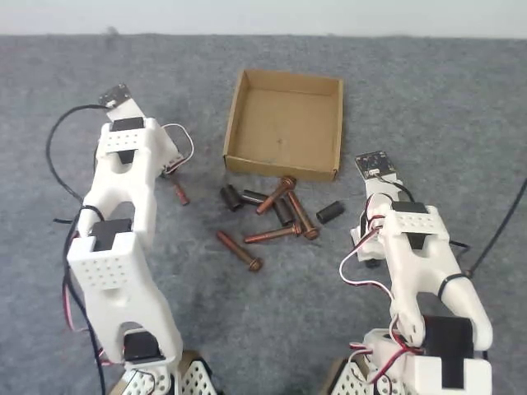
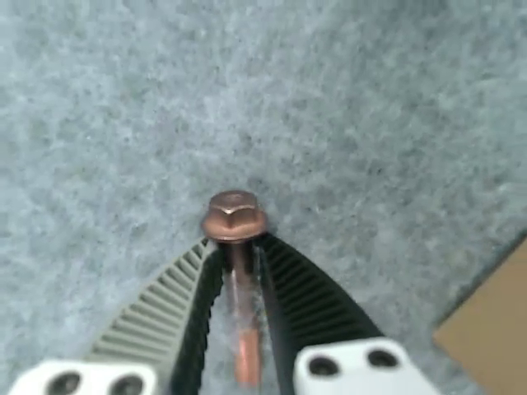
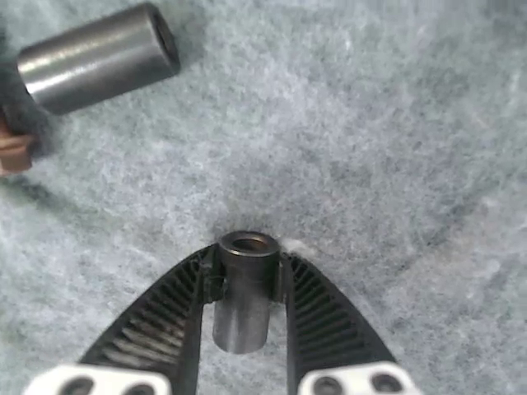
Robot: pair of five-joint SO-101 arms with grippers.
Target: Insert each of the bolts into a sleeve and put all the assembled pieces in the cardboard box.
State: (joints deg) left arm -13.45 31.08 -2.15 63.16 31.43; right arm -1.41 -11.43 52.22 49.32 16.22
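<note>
the left gripper [image 2: 235, 247] is clenched on a copper bolt [image 2: 235, 216]. its ribbed fingers press the shank just under the hexagon head, so the head stands out past the fingertips and the rest of the shank runs back between the fingers toward the wrist. the right gripper [image 3: 245, 265] grasps a dark sleeve [image 3: 244, 300] in the same manner, with the open mouth at the fingertips and the body lying back between them. in the high view the two arms are well apart, one at each side of the cardboard box [image 1: 284, 169], which has nothing in it. between them lie the loose bolts [image 1: 272, 235] and other sleeves [image 1: 231, 197] on the grey carpet [image 1: 428, 99]. i think the main danger is the direction of the bolt: its free end points into the gripper, not outward, so it may not reach the mouth of the sleeve without a new grasp. both pieces are also round and held on a short part only, so they can turn or slide when they meet, and the end would then hit the rim and not enter. i cannot tell if either piece is off the carpet; a low swing toward the middle could push the pile.
</note>
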